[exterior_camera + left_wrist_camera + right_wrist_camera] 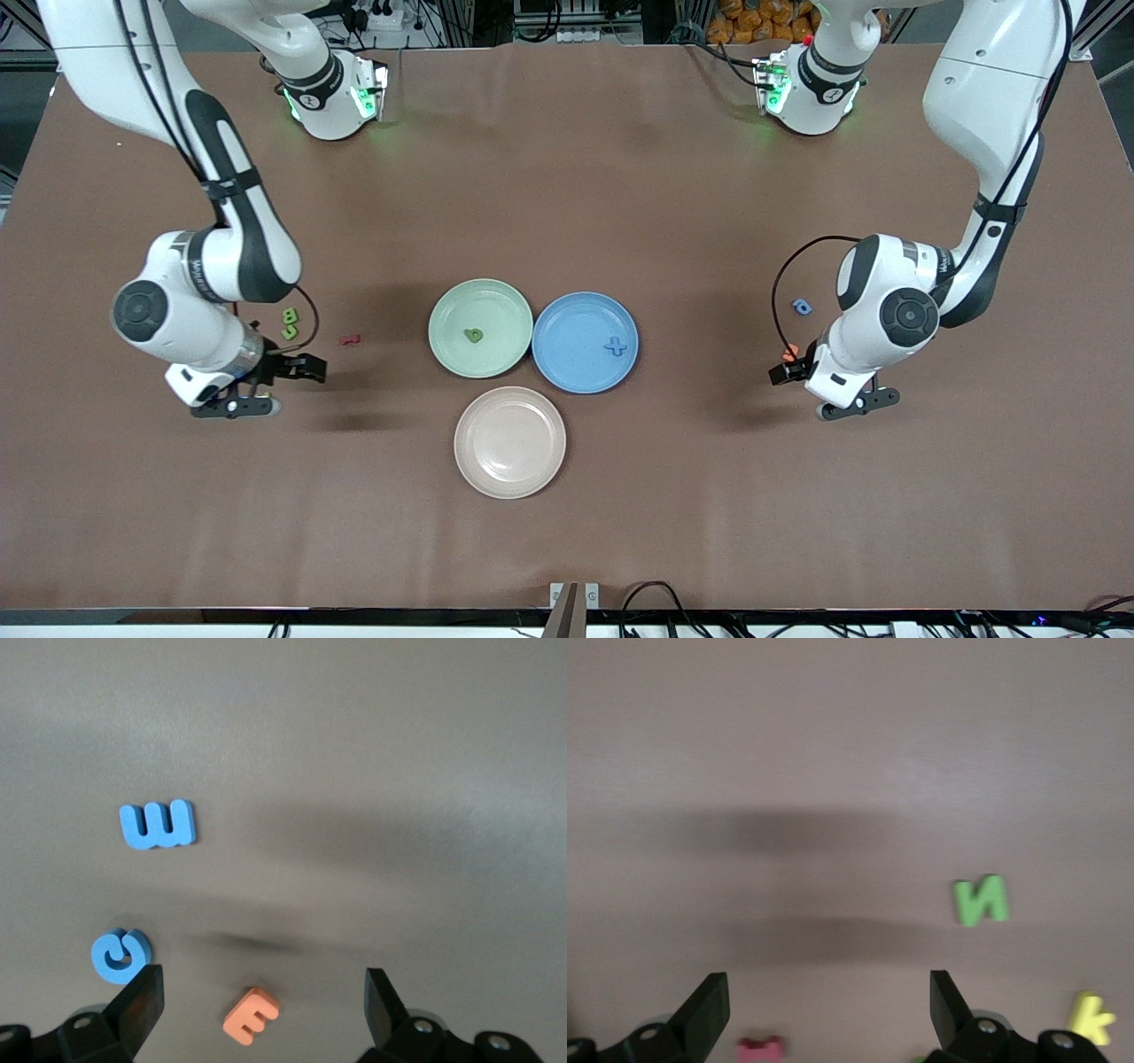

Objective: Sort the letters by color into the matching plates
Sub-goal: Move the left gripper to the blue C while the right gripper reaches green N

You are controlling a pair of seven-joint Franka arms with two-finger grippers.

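The right gripper (266, 390) hangs with its jaws spread wide and nothing between them, low over bare table at the right arm's end. In its wrist view a green letter (981, 900) lies flat a little ahead of the fingertips and off to one side, a yellow letter (1090, 1017) sits just outside one finger, and a pink letter (760, 1051) lies almost under the jaws. The red letter (351, 338) lies between this gripper and the green plate (452, 350), which already holds one green piece; the blue plate (576, 377) touching it holds a blue cross, and the beige plate (483, 465) is bare. The left gripper (837, 390) is equally wide open and empty over the left arm's end; its wrist view shows an orange letter (251, 1015) nearly between the fingertips, a blue round letter (120, 953) just beside one finger, and a blue letter (158, 824) farther ahead. These pieces look like light, slightly squashy foam, thick enough to pinch. I would take each across its two flat outer edges, low against the table, closing gently so it neither skids away nor tips.
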